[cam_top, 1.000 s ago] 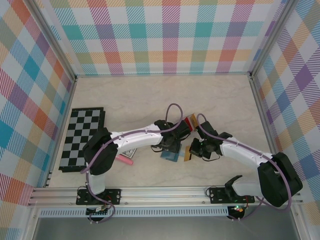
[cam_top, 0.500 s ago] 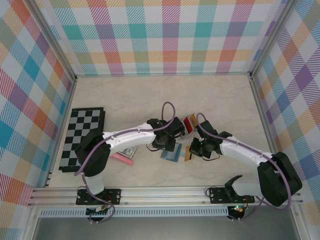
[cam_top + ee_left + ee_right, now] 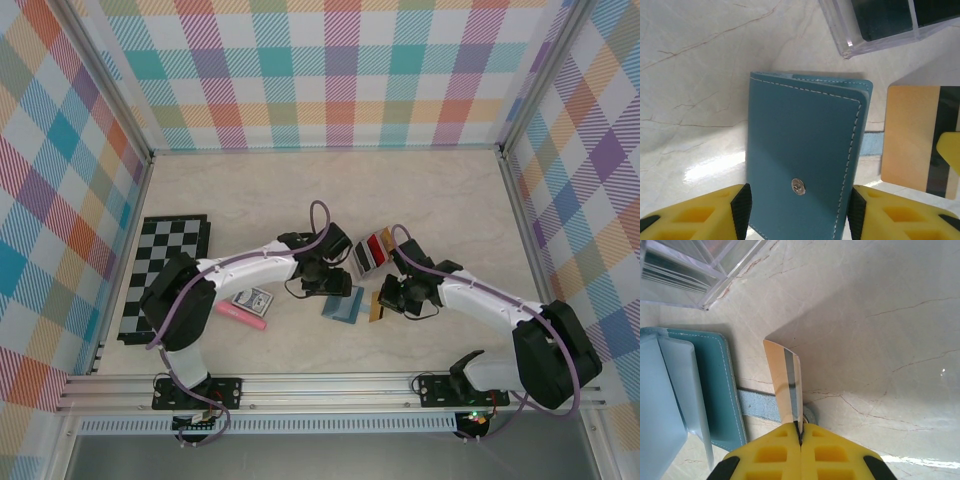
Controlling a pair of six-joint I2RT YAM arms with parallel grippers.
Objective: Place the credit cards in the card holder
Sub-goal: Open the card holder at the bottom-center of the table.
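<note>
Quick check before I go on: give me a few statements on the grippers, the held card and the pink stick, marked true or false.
1. The right gripper is clamped on a tan-gold card. True.
2. That card is already inside the card holder. False: it is outside, beside the holder.
3. The card holder lies between the fingers of the left gripper. True.
4. The pink stick lies on the chessboard. False: it lies on the table, by the playing-card box.

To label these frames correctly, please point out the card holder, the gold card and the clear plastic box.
card holder [image 3: 805, 145]: left wrist view, middle of the teal cover.
gold card [image 3: 781, 375]: right wrist view, tan face beside the dark stripe.
clear plastic box [image 3: 880, 43]: left wrist view, near transparent wall.
</note>
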